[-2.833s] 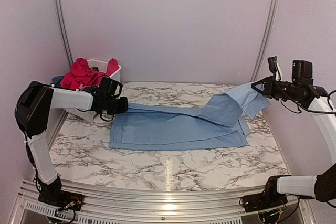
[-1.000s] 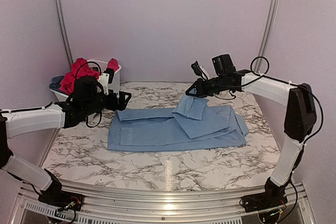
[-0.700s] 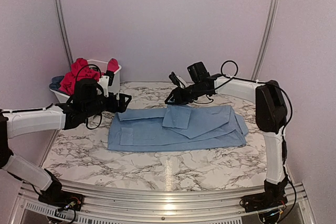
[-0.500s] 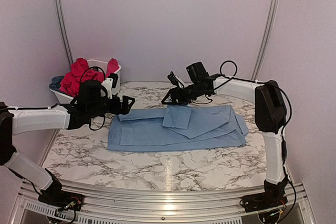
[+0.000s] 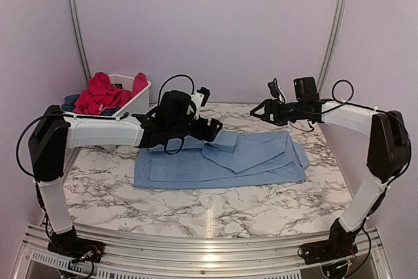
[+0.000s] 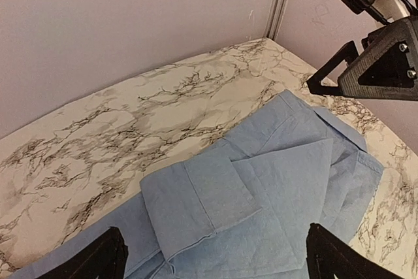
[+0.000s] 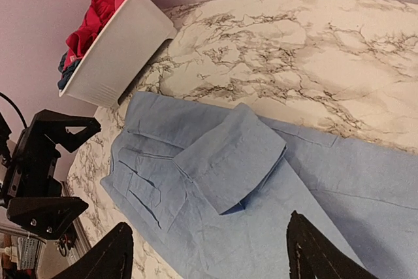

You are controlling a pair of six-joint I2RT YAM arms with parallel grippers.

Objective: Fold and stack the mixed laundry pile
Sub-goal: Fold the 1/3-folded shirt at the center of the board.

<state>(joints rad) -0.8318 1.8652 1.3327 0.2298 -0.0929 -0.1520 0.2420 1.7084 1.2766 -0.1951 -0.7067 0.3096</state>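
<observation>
Left tool [image 5: 210,127] hovered, fingers apart, over light blue shirt [image 5: 222,161] | right tool [image 5: 259,110] apart, empty, beyond shirt | risk: careless pinch could drag sleeve fold [image 5: 224,140] open

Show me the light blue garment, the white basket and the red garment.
light blue garment [image 5: 196,169]: top external view, flat front panel.
white basket [image 7: 114,53]: right wrist view, side wall.
red garment [image 5: 98,93]: top external view, upper heap.

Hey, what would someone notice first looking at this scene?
The big light blue shirt lies spread across the middle of the marble table, one sleeve folded in over it. The left gripper and right gripper hover open near its far edge, holding nothing. At the back left, bright red garments heap out of a white basket.
</observation>
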